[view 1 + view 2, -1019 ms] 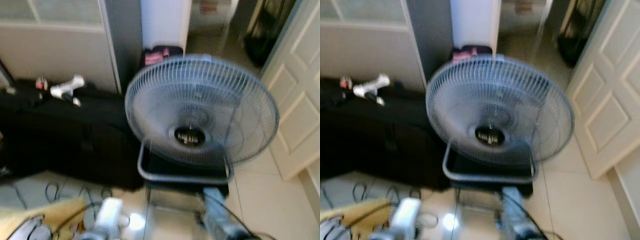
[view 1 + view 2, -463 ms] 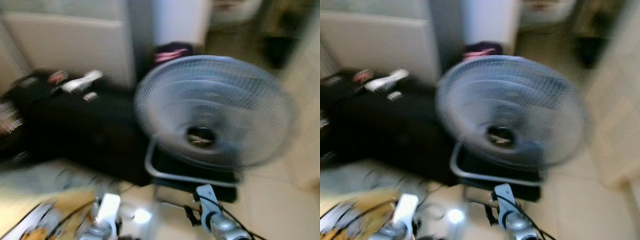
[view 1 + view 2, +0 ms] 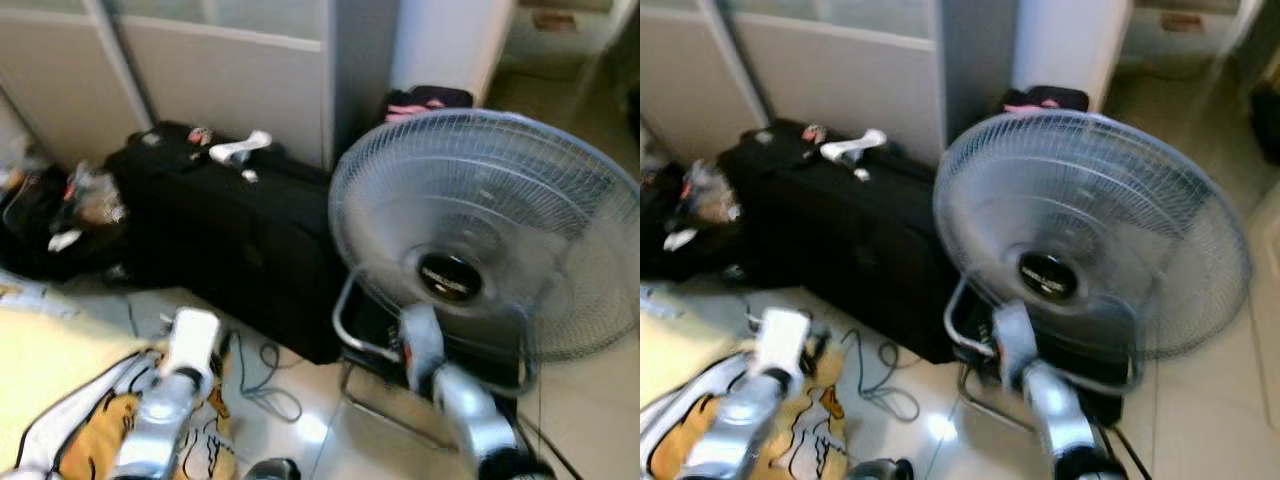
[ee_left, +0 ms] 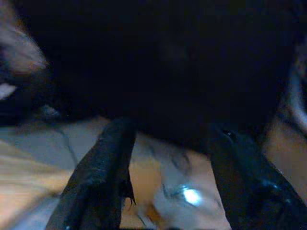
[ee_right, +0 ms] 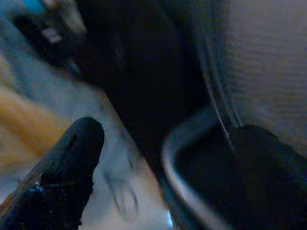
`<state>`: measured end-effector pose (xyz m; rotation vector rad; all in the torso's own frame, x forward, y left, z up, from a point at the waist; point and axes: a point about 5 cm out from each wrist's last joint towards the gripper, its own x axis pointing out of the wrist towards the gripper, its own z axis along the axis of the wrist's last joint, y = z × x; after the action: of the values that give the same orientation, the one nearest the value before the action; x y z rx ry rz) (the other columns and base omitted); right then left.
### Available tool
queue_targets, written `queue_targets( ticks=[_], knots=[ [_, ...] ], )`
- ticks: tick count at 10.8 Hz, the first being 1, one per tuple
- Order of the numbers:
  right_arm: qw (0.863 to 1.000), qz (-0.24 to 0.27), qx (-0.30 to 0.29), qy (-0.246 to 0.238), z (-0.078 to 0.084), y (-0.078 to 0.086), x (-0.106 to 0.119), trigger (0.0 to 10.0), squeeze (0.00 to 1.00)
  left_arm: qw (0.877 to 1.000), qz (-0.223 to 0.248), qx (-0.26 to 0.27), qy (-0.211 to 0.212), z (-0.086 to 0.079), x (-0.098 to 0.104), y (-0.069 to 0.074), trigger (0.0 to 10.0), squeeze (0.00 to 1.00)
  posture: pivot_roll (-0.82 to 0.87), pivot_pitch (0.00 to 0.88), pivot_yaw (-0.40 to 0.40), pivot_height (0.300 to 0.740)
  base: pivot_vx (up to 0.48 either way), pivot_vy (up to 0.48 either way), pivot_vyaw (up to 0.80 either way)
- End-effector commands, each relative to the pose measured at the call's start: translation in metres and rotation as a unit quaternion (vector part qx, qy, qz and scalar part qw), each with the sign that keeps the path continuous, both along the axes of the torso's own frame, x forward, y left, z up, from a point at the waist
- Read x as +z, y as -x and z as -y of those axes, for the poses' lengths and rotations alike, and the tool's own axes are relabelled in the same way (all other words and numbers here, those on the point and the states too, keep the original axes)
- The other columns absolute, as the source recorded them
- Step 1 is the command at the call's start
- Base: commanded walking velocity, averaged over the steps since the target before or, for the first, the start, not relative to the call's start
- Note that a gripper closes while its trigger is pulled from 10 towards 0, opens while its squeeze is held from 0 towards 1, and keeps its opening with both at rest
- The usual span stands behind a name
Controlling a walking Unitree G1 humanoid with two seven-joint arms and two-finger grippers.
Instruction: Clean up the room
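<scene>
A large grey floor fan (image 3: 480, 230) stands on the tiled floor straight ahead and to the right. Left of it lies a long black case (image 3: 230, 230) with a white object (image 3: 240, 150) on top. A yellow cloth with black print (image 3: 90, 440) lies at the lower left, beside a loose cable (image 3: 260, 380). My left arm (image 3: 175, 390) reaches over the cloth, and my right arm (image 3: 450, 390) is in front of the fan's base. The left gripper (image 4: 172, 129) is open and holds nothing, facing the black case. The right gripper (image 5: 170, 136) is open beside the fan's metal base tube (image 5: 182, 182).
A black bag with crumpled items (image 3: 60, 220) sits at the far left against pale sliding panels (image 3: 220, 80). A pink and black item (image 3: 425, 100) lies behind the fan by a white pillar (image 3: 450, 40). Bare tile (image 3: 590, 420) lies to the right of the fan.
The camera has swung left, so the fan now sits further right and more of the bag and yellow cloth has come into view. Both arms reach further up into the picture.
</scene>
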<state>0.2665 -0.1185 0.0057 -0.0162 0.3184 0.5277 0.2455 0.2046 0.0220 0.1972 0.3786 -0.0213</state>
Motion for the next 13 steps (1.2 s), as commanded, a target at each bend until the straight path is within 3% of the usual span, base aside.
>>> queue_targets(
  ticks=[1,2,4,5,6,7,9,11,12,13],
  knots=[
    [0.998,0.044,0.020,-0.026,-0.010,-0.008,0.025,10.0,1.00,0.998,0.046,0.033,0.008,-0.009,0.028,-0.005,10.0,0.00,-0.02,0.000,0.068,0.740,0.000,0.000,0.80],
    [0.996,0.067,0.022,-0.045,-0.012,-0.009,0.041,10.0,1.00,0.997,0.062,0.041,0.026,-0.010,0.041,-0.003,10.0,0.00,-0.02,0.000,0.068,0.740,0.000,0.000,0.80],
    [0.992,0.108,0.036,-0.062,-0.011,0.002,0.074,10.0,1.00,0.995,0.087,0.045,0.004,-0.007,0.065,0.009,10.0,0.00,-0.01,0.000,0.040,0.740,0.000,0.000,0.80],
    [0.992,0.110,0.019,-0.061,-0.002,0.010,0.082,10.0,1.00,0.995,0.089,0.026,0.049,0.008,0.074,0.014,10.0,0.00,0.01,0.000,0.008,0.740,0.000,0.000,0.80],
    [0.989,0.129,-0.044,-0.050,0.016,0.018,0.094,10.0,1.00,0.994,0.110,0.000,0.018,0.020,0.084,0.018,10.0,0.00,0.01,0.000,0.006,0.740,0.000,0.000,0.80],
    [0.989,0.119,-0.086,-0.034,0.026,0.023,0.094,10.0,1.00,0.992,0.119,0.003,0.041,0.021,0.087,0.020,10.0,0.00,0.00,0.000,0.010,0.740,0.000,0.000,0.80],
    [0.975,0.105,-0.195,-0.008,0.048,0.042,0.094,10.0,1.00,0.993,0.114,0.003,0.000,0.022,0.087,0.026,10.0,0.00,-0.02,0.000,0.038,0.740,0.000,0.000,0.80],
    [0.967,0.102,-0.232,0.012,0.046,0.044,0.094,10.0,1.00,0.992,0.120,0.002,-0.042,0.021,0.088,0.022,10.0,0.00,-0.03,0.000,0.042,0.740,0.000,0.000,0.80],
    [0.965,0.098,-0.242,0.024,0.044,0.041,0.094,10.0,1.00,0.994,0.111,0.000,-0.012,0.023,0.088,0.021,10.0,0.00,-0.03,0.000,0.042,0.740,0.000,0.000,0.80],
    [0.957,0.101,-0.271,0.033,0.045,0.037,0.094,10.0,1.00,0.994,0.111,0.003,-0.011,0.024,0.089,0.021,10.0,0.00,-0.03,0.000,0.037,0.740,0.000,0.000,0.00]
  ],
)
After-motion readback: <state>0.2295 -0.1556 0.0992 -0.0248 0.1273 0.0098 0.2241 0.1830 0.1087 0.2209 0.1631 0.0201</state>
